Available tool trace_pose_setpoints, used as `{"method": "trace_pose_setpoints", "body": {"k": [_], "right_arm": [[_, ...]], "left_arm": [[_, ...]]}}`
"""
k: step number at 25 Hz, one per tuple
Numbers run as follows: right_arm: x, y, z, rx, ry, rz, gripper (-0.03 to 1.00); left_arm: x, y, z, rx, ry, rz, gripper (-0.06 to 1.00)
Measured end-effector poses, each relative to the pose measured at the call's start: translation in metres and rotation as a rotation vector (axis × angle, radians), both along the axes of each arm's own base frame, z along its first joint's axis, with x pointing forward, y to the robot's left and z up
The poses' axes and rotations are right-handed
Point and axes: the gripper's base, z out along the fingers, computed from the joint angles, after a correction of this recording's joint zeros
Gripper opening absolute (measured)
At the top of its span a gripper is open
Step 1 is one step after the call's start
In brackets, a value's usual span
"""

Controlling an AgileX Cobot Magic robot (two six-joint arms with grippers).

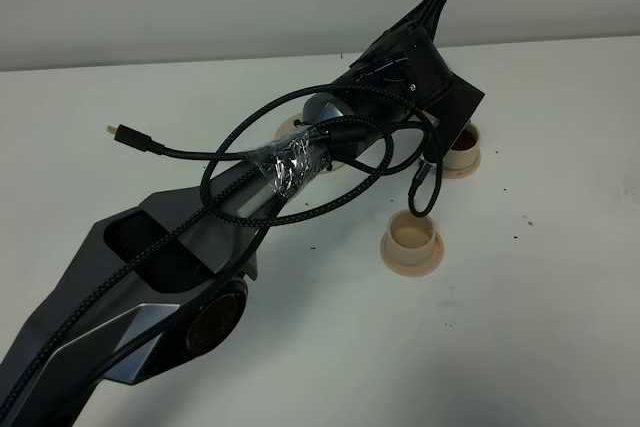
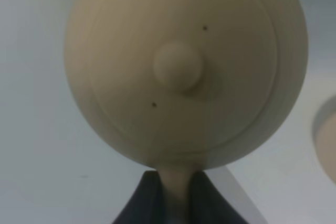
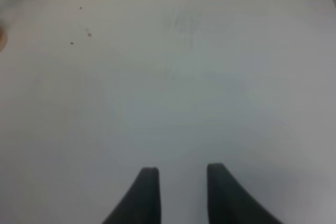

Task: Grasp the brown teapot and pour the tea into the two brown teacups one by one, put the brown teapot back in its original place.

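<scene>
1. Pale tan round matte ceramic teapot (image 2: 184, 66): seen lid-on from the left wrist camera. The lid is seated with its round knob at the centre, and two small dark specks mark it. The handle is clamped between the closed jaws of the left gripper (image 2: 178, 198).
2. Far small pale tan cylindrical teacup (image 1: 463, 142): upright, dark brown liquid inside.
3. Near matching pale tan teacup (image 1: 411, 235): upright, interior pale. It stands well apart from the far cup. Each cup sits on its own small round tan saucer (image 1: 411, 263).
4. Wide flat pale tan saucer (image 1: 287, 127): only its rim is visible.
</scene>
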Motion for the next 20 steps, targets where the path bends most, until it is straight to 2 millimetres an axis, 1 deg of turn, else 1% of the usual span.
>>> {"method": "trace_pose_setpoints", "body": {"k": [8,14,16,20], "right_arm": [[0.0,0.0,0.0,0.0,0.0,0.0,0.24],[0.0,0.0,0.0,0.0,0.0,0.0,0.24],[0.0,0.0,0.0,0.0,0.0,0.0,0.24],[0.0,0.0,0.0,0.0,0.0,0.0,0.24]], "left_arm": [[-0.002,0.003,-0.002,-0.059,0.02,0.098,0.13],[-0.006,0.003,-0.003,-0.114,0.092,0.132,0.13],[-0.008,0.004,0.003,-0.133,0.11,0.144,0.13],[-0.014,0.006,0.026,-0.182,0.119,0.156,0.13]]}}
